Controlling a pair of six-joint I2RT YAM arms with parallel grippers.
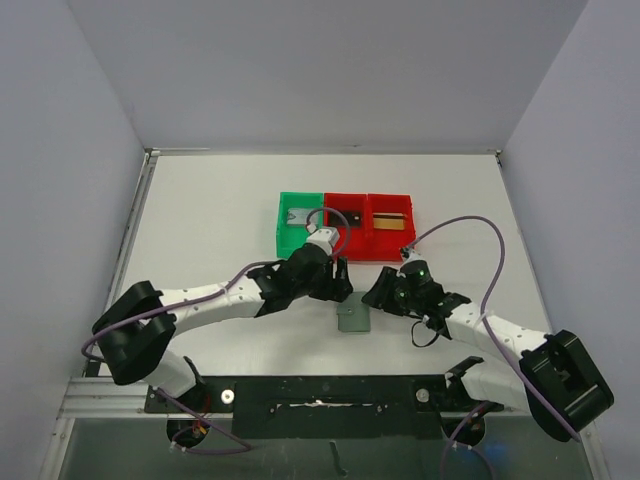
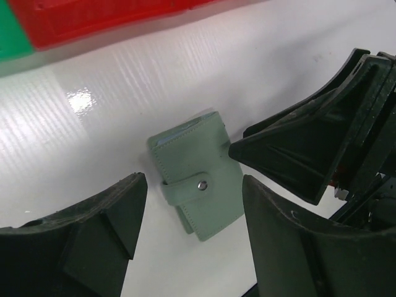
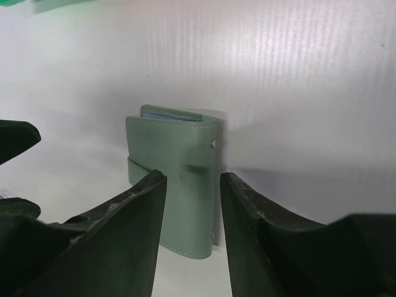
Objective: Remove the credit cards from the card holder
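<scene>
The card holder (image 1: 353, 318) lies flat on the white table (image 1: 200, 220), folded shut. It is pale grey-green with stitched borders. Its strap (image 2: 185, 187) is fastened across the front by a small metal snap. A thin pale-blue edge (image 3: 170, 115) shows at one end of the holder; I cannot tell if it is a card.

The left arm (image 1: 205, 300) stretches in toward the middle and the right arm (image 1: 495, 335) mirrors it. The left claw (image 1: 338, 283) points down, jaws spread wide; the right claw (image 1: 377, 292) faces it, jaws parted narrower.
</scene>
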